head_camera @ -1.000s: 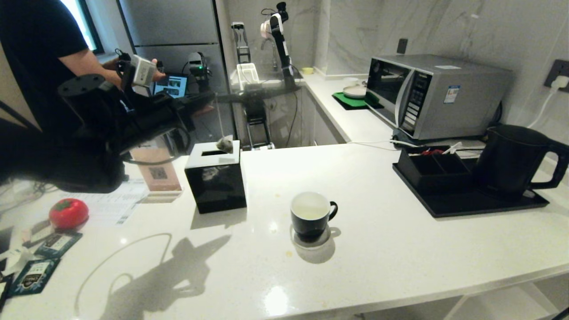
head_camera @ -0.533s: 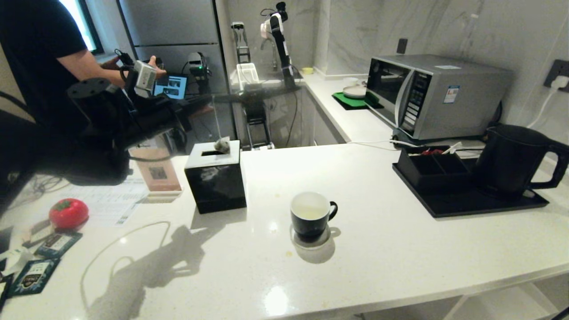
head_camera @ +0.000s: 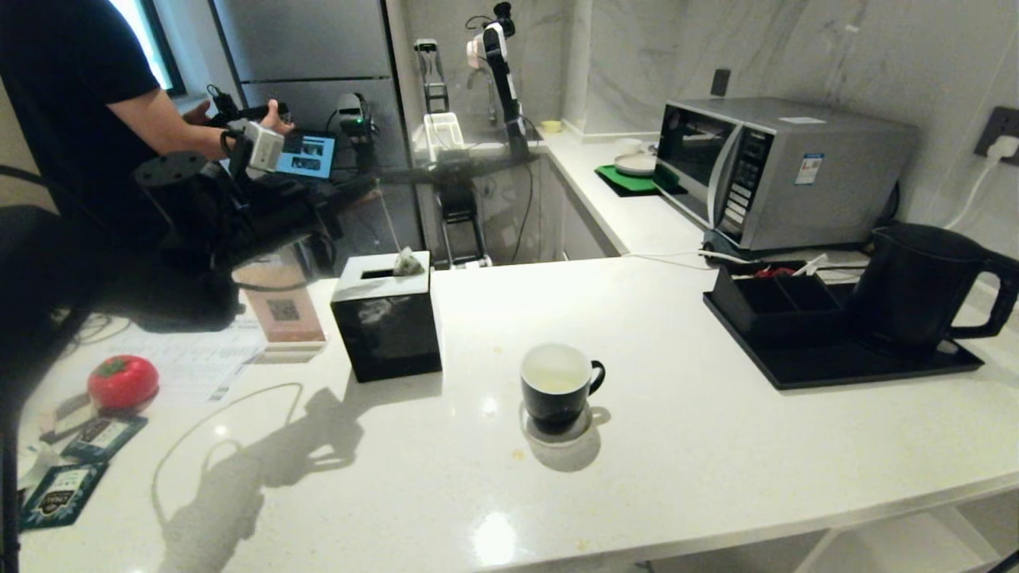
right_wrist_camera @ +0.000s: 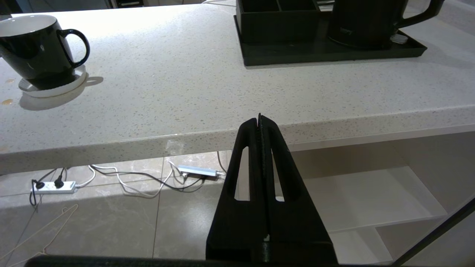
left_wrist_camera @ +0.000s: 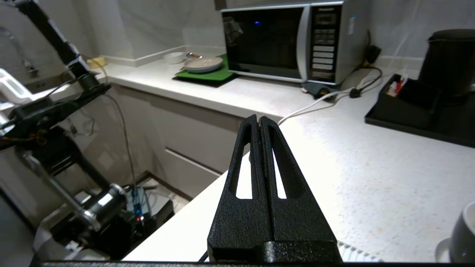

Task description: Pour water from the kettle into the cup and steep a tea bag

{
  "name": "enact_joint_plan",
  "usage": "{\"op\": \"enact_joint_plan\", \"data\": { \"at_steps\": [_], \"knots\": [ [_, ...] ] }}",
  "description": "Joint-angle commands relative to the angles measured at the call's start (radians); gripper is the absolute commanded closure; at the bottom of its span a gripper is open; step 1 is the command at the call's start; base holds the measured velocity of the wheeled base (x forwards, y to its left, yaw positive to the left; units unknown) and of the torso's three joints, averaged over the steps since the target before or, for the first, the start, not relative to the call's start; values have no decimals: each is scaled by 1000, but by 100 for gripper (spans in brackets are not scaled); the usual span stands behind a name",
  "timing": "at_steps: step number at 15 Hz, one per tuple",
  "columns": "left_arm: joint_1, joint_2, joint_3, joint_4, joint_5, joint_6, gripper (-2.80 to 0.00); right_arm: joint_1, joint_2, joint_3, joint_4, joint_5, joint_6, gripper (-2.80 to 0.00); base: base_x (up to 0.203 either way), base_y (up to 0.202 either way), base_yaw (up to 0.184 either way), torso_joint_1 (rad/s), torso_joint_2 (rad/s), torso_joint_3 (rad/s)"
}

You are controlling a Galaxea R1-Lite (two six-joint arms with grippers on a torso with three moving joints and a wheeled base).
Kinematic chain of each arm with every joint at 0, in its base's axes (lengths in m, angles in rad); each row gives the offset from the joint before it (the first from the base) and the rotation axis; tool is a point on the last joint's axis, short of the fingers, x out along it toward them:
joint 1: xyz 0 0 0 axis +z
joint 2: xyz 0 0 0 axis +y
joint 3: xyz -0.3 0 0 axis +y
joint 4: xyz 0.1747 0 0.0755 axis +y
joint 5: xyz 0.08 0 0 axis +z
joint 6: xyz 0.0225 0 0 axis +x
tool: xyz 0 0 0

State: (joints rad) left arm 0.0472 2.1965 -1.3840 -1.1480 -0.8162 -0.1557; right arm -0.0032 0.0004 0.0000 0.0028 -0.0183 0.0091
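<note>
Tea bag (head_camera: 407,262) dangles by its string from closed left end effector (left_wrist_camera: 259,119) — beside tissue box (head_camera: 386,322).

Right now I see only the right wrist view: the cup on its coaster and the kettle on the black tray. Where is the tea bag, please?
Observer: The tea bag hangs on its string from the left end effector, at the top rear corner of the black tissue box. I cannot tell whether it touches the box.
Operator: Is that end effector closed?
Observer: Yes, the left wrist view shows its jaws pressed together.
Operator: Does the cup already contain water?
Observer: Yes, the head view shows a pale pool of water inside the cup.
</note>
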Motion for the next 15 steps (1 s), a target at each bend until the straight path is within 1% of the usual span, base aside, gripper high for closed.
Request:
{"op": "enact_joint_plan", "data": {
  "at_steps": [1,3,10,15],
  "knots": [
    [14,25,5,-17,-5,3,0,0,0,0,0,0,0,0,0,0,0,0,0,0],
    [27,48,4,-55,-9,1,0,0,0,0,0,0,0,0,0,0,0,0,0,0],
    [26,44,5,-59,-9,2,0,0,0,0,0,0,0,0,0,0,0,0,0,0],
    [28,45,22,-91,-9,2,0,0,0,0,0,0,0,0,0,0,0,0,0,0]
  ]
}}
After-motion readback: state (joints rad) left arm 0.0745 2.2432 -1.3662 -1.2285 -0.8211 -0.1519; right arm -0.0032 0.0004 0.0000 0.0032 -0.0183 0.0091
